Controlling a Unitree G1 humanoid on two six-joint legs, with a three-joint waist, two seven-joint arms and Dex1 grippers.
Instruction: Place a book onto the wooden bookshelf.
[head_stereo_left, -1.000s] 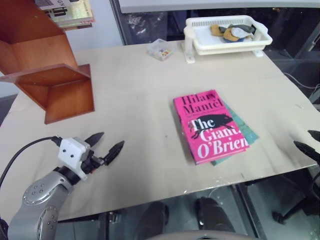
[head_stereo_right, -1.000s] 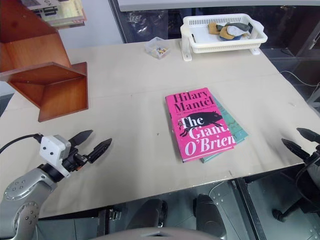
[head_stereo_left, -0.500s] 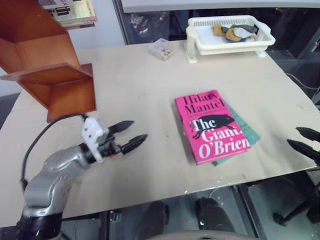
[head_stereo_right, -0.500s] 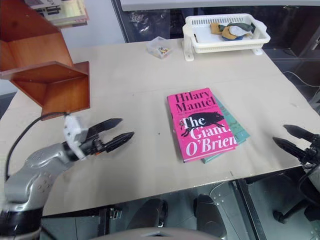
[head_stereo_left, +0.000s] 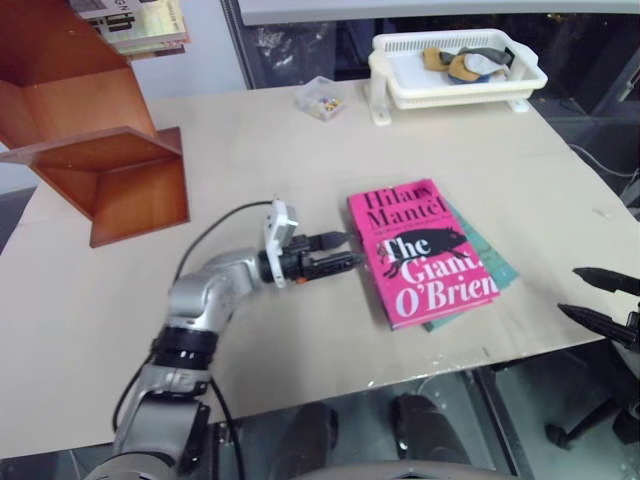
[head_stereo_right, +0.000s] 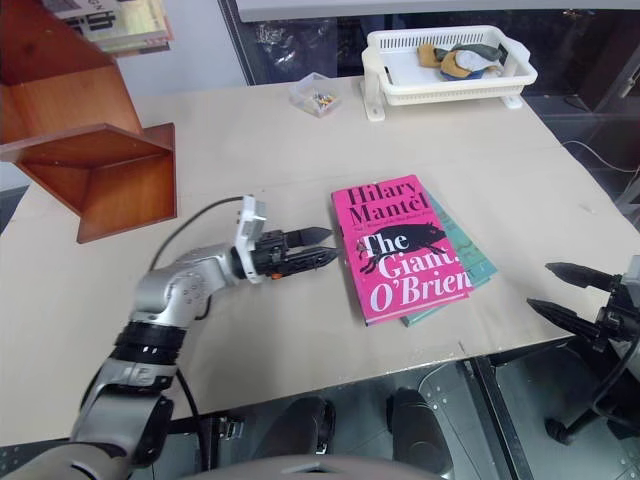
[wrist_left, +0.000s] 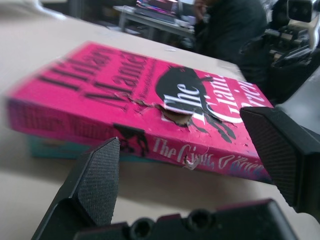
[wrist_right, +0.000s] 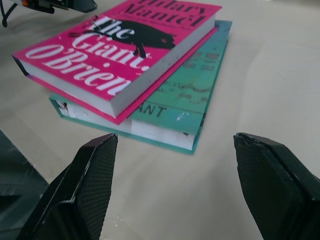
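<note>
Toward the right half of the desk (head_stereo_left: 250, 160), nearer its front edge, the book (head_stereo_left: 420, 252) is lying flat on top of a teal-green book (head_stereo_left: 485, 262). It is being faced at its spine by the left gripper (head_stereo_left: 335, 252), spread wide, with the right gripper (head_stereo_right: 560, 292) spread at the desk's right edge. The paperback is judged light and flexible, its glossy cover slippery; a pinch across the spine edge is suggested. The wooden bookshelf (head_stereo_left: 110, 160) is standing at the far left corner.
</note>
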